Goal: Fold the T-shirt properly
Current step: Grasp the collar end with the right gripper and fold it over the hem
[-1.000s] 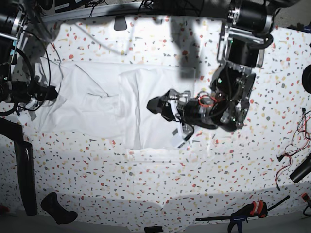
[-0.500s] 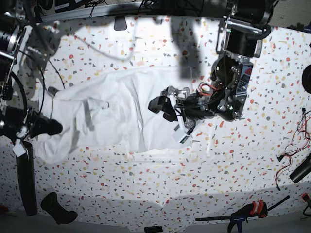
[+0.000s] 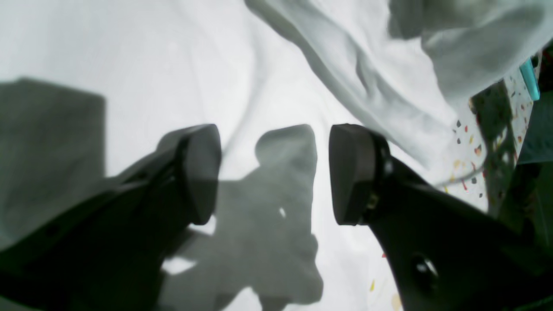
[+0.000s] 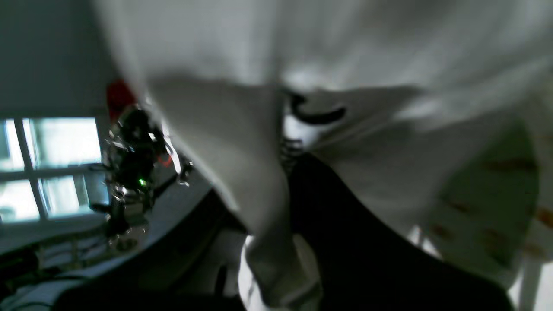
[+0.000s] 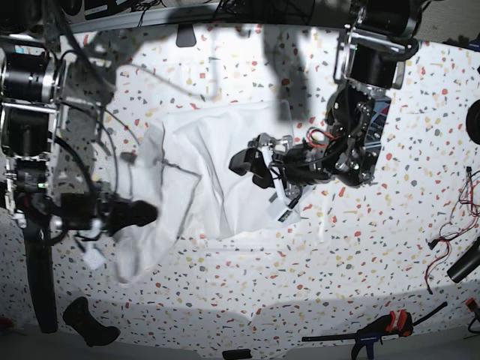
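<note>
The T-shirt (image 5: 210, 165) lies on the speckled counter (image 5: 225, 285), left of centre, its left part lifted and bunched into a hanging fold that droops toward the near left. The right hand (image 5: 142, 214), on the left of the scene, is clenched on that lifted cloth; from its own camera the white fabric (image 4: 268, 172) is pinched between the dark fingers. The left hand (image 5: 251, 166) comes in from the right and hovers low over the flat middle of the shirt, its two dark pads (image 3: 203, 172) standing well apart with nothing between them, only their shadow on the cloth below. A blue-handled clamp (image 5: 379, 330) lies at the near right edge of the counter.
</note>
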You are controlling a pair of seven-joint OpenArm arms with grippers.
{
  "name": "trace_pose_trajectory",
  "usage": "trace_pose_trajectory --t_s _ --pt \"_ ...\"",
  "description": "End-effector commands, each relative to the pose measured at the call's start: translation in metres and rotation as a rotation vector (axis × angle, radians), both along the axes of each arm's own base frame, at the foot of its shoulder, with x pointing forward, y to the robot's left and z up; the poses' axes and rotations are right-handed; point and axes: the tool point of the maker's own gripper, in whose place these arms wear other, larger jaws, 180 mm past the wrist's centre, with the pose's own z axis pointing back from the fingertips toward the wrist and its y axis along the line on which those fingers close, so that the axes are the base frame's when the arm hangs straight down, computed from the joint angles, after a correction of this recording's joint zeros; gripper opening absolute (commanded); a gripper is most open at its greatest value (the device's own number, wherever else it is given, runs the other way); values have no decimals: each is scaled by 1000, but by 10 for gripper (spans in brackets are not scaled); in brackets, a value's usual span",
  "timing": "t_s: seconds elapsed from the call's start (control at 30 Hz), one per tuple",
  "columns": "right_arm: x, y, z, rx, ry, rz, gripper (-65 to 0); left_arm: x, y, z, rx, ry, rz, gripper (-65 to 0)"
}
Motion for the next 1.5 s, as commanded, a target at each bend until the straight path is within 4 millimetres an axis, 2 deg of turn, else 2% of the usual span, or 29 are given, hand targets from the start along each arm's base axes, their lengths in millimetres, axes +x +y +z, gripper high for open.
trace_pose_trajectory --t_s 0.0,0.1,0.23,0.43,0.53,0.63,0.77,1.0,1.17,1.27,1.37,1.43,1.47 --pt "10 6 17 9 -49 19 -650 8 0 8 7 -30 -1 -267" --pt "4 38 8 13 -28 99 -650 8 0 8 7 -30 -1 -267" --pt "-1 70 5 30 -27 170 -650 8 0 8 7 -30 -1 -268" --pt "-2 100 7 80 -31 208 -650 8 0 8 6 -30 -1 -267" --pt "-5 110 0 55 -21 231 -650 8 0 8 6 -30 -1 -267" --pt "-10 109 -20 -51 7 259 -650 6 0 7 12 -20 -7 -267" --pt "-16 97 -42 -181 42 280 -650 3 -1 12 19 29 -52 -267" --pt "-17 94 -46 -210 50 284 -650 32 2 39 49 5 -50 -268" --pt "-17 94 -46 -210 50 284 -650 40 5 55 66 8 -85 -268" --pt "-17 94 -46 -209 49 284 -650 48 19 57 90 -7 -71 -268" --pt "-16 95 -44 -196 45 282 -650 59 44 59 136 -28 -44 -268" --pt "-12 102 -33 -141 24 274 -650 66 66 59 173 -40 -19 -268" --pt "-9 106 -24 -100 10 268 -615 68 77 58 191 -40 -8 -268"
